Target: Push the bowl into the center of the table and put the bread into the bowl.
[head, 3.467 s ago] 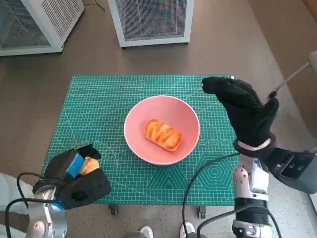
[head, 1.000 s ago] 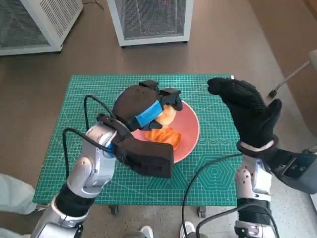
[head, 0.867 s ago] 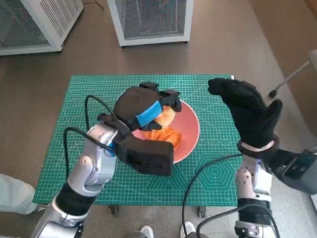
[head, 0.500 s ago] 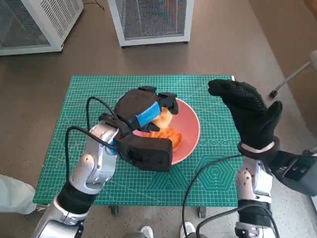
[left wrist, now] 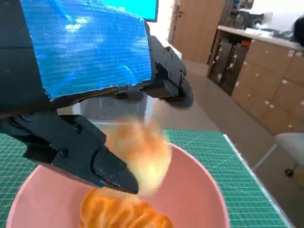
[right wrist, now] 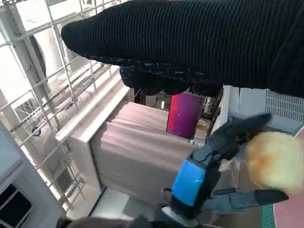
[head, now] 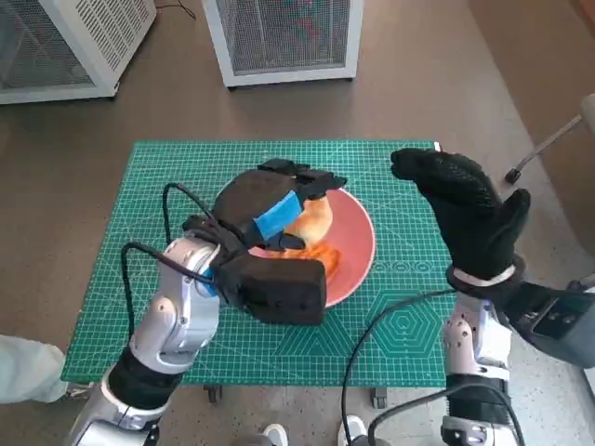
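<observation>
head view: the pink bowl [head: 358, 243] sits near the middle of the green cutting mat [head: 167, 186], which covers the table. one bread roll [head: 307, 255] lies inside the bowl. the left hand [head: 270, 206] hovers over the bowl's far-left rim with its fingers spread apart, and a second, paler bread piece [head: 312, 219] is just beneath them, over the bowl and blurred in the left wrist view; i cannot tell whether the hand touches it. the right hand [head: 465, 209] is raised beside the bowl's right rim, flat and holding nothing.
</observation>
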